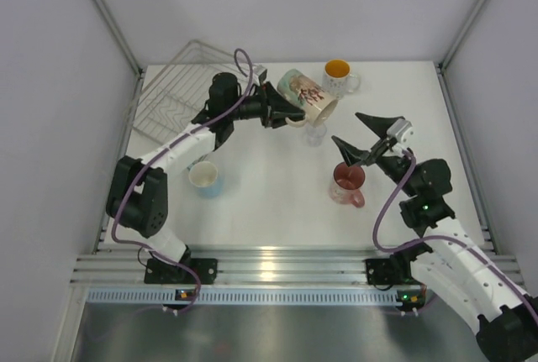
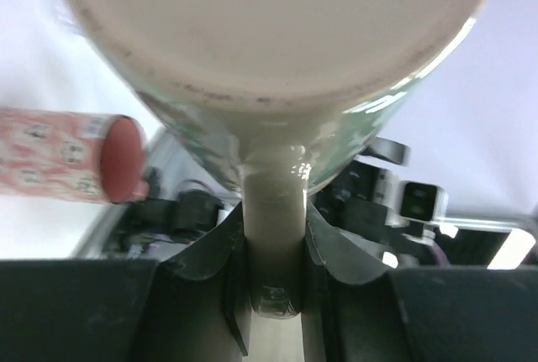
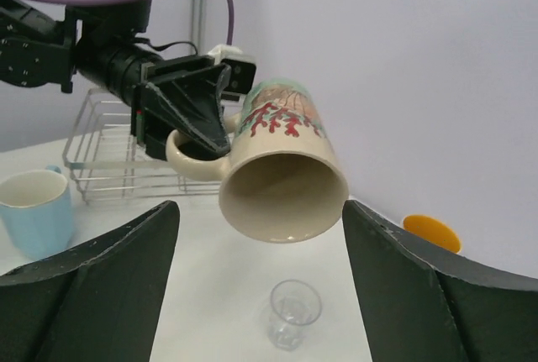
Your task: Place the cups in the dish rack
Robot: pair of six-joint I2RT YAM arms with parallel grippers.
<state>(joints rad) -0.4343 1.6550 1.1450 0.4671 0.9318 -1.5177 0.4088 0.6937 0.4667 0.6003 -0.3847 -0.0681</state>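
My left gripper (image 1: 290, 112) is shut on the handle of the cream mug (image 1: 308, 97) and holds it tilted on its side above the table, right of the dish rack (image 1: 176, 97). In the left wrist view the handle (image 2: 271, 228) sits between the fingers. One tiny clear glass (image 1: 315, 133) stands under the mug. The white dotted mug with yellow inside (image 1: 338, 76) stands at the back. The light blue cup (image 1: 206, 179) is front left. The pink-red mug (image 1: 347, 184) is front right. My right gripper (image 1: 346, 127) is open and empty above it, facing the cream mug (image 3: 282, 186).
The rack (image 3: 109, 152) lies in the back left corner against the left wall. White walls and metal frame posts close the table on three sides. The blue cup (image 3: 34, 211) and the glass (image 3: 294, 312) show in the right wrist view.
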